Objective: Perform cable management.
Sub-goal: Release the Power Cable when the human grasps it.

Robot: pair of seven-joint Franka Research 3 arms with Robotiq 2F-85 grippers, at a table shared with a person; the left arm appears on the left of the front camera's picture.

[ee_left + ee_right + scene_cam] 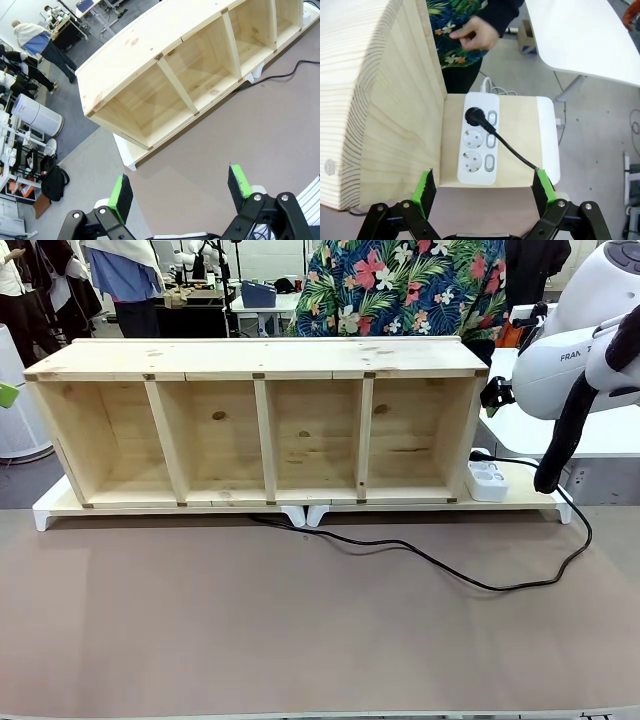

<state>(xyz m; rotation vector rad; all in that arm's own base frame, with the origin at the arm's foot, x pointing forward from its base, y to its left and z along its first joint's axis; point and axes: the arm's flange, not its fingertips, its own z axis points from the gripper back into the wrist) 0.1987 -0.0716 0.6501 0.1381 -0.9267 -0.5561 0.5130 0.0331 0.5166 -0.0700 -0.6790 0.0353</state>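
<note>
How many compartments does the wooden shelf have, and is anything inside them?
4. The compartments sit side by side in one row of the wooden shelf, from the robot's left to its right. All four look empty.

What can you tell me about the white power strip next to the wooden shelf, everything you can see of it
The power strip is a white plastic bar with rounded corners, lying flat on the pale wooden board just beside the shelf's end wall. It has three round sockets in a row, each with an oval switch alongside. A black plug fills the socket farthest from the right hand, and its thin black cable trails off the board onto the brown table. Nothing grips it.
</note>
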